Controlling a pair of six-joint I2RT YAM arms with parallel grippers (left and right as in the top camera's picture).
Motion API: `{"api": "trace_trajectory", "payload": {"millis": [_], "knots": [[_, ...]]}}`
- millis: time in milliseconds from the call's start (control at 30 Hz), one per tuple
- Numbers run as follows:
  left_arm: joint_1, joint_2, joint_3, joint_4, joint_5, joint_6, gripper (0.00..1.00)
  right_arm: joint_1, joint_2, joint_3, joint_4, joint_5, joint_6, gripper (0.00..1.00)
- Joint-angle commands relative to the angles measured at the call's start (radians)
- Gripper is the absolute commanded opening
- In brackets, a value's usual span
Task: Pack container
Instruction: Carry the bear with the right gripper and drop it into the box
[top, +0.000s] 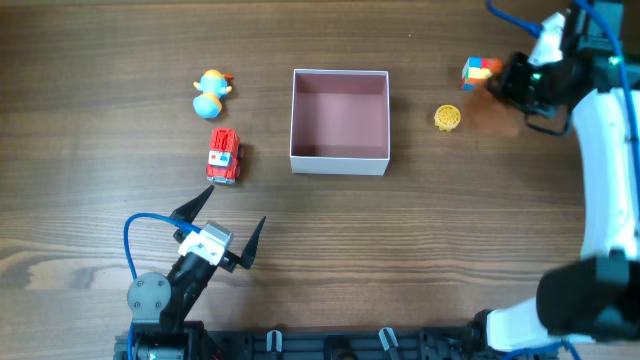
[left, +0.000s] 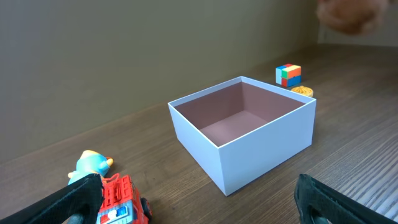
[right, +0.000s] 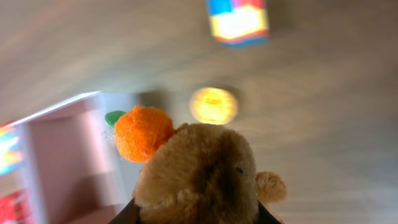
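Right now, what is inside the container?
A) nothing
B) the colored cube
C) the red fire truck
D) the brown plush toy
A: the container shows only its bare pink floor. The fire truck and the cube lie outside it, and the plush toy is in the right gripper.

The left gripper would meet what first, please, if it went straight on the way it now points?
Probably the container, its near corner dead ahead; the red truck lies just aside.

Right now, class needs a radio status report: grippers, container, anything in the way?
Left gripper open, empty, by fire truck. Right gripper shut on plush toy. Container empty, opening unobstructed.
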Motion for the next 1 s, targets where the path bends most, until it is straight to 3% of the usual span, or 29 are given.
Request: {"api": "trace_trajectory", "payload": {"millis": [0, 100, 267, 567, 800, 967], "knots": [[0.005, -0.008, -0.004, -0.001, 0.005, 0.016, 1.0, 0.163, -0.08, 0.021, 0.09, -0.084, 0.06, 0.29], [0.005, -0.008, -0.004, -0.001, 0.005, 0.016, 1.0, 0.314, -0.064, 0.016, 0.19, -0.049, 0.087, 0.29], [0.005, -0.008, -0.004, -0.001, 0.005, 0.016, 1.0, 0.497, 0.083, 0.016, 0.274, 0.194, 0.131, 0.33], [0.005, -0.008, -0.004, -0.001, 0.005, 0.016, 1.0, 0.503, 0.336, 0.016, 0.294, 0.13, 0.138, 0.39], [0.005, -0.008, -0.004, -0.001, 0.005, 0.016, 1.0, 0.503, 0.347, 0.016, 0.323, 0.135, 0.126, 0.65], [0.005, -0.008, -0.004, -0.001, 0.005, 0.016, 1.0, 0.473, 0.342, 0.059, 0.31, 0.137, 0.098, 0.68]]}}
